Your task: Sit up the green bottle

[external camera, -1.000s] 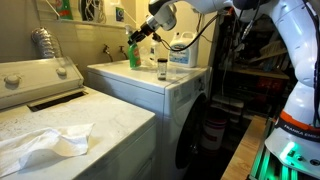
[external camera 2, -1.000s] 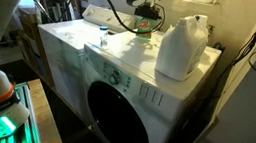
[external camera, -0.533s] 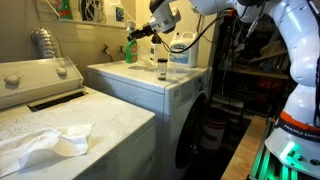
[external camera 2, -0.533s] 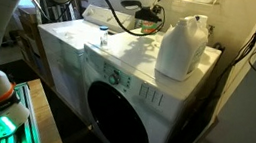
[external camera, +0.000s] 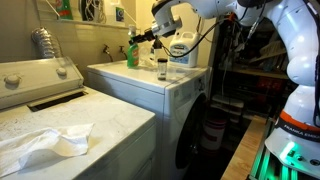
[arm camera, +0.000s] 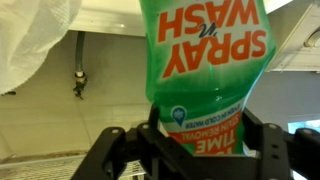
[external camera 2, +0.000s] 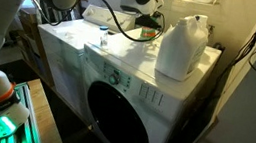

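The green bottle (external camera: 132, 55) is a bright-green spray-wash bottle, held roughly upright just over the far part of the white washer top (external camera: 125, 78). My gripper (external camera: 146, 36) is shut on it from the side. In the wrist view the bottle (arm camera: 205, 60) fills the centre-right of the frame, with its label reading upside down, and the black fingers (arm camera: 200, 142) clamp it on both sides. In an exterior view the gripper (external camera 2: 148, 24) hangs over the back of the washer, and the bottle barely shows there.
A big white jug with a blue label (external camera: 181, 50) (external camera 2: 182, 47) and a slim clear bottle with a dark blue lid (external camera: 162, 68) (external camera 2: 102, 40) stand on the washer. A second machine with a white cloth (external camera: 45, 145) is nearby. A wall and tap (arm camera: 78, 78) are behind.
The gripper has kept its hold on the green bottle and shifted it slightly at the same height over the washer top.
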`<act>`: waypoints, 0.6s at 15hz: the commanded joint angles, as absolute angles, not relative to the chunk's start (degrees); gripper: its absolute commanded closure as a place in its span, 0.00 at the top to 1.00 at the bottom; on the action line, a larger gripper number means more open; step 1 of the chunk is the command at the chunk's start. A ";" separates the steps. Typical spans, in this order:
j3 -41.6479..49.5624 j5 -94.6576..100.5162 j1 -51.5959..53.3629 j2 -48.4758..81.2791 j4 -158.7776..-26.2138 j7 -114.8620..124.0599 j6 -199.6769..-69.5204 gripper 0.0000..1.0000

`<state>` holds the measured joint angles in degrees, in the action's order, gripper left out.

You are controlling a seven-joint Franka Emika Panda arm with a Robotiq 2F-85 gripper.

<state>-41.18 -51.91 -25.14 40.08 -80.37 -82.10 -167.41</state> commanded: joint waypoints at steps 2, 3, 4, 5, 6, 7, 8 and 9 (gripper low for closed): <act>-43.42 -54.22 -27.76 39.63 -82.15 -84.65 -168.34 0.48; -43.40 -54.04 -27.87 39.44 -82.40 -84.67 -168.31 0.93; -43.46 -53.94 -28.04 39.22 -82.70 -84.47 -168.12 0.95; -43.35 -53.68 -28.07 38.88 -82.94 -84.36 -168.03 0.99; -43.27 -53.56 -28.16 38.54 -83.11 -84.14 -167.96 1.00; -43.01 -53.31 -28.15 38.15 -83.33 -83.94 -167.87 1.00; -42.53 -53.08 -28.07 37.61 -83.66 -83.22 -167.63 1.00; -42.27 -52.91 -28.06 37.26 -83.85 -82.93 -167.50 1.00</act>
<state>-42.21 -52.45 -26.68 39.54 -80.99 -82.70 -167.47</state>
